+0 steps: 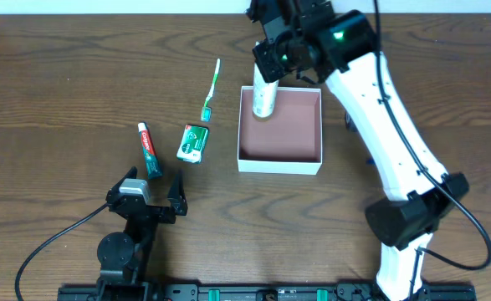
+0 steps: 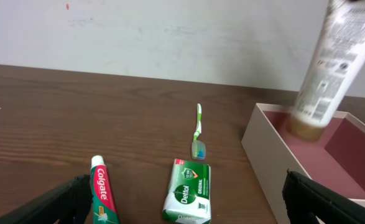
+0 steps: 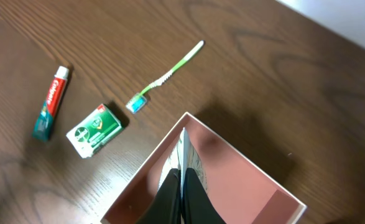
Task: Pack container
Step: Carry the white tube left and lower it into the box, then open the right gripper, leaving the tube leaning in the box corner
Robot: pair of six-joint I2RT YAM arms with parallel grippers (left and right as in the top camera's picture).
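My left hand hangs wide and empty over the dark wooden bench. Beyond it lie a red-and-green toothpaste tube, a green-and-white soap packet and a green toothbrush, none packed yet. Farther off, my right hand grips a white plastic bottle, lower end inside the far-left corner of the square white container, which stands on the bench and is otherwise empty.

Colgate toothpaste tube, Dettol soap packet and green toothbrush on wooden table

Dark matt wood-grain table, glossy plastic toothpaste tube, shiny soap packet, smooth matt card-like container.
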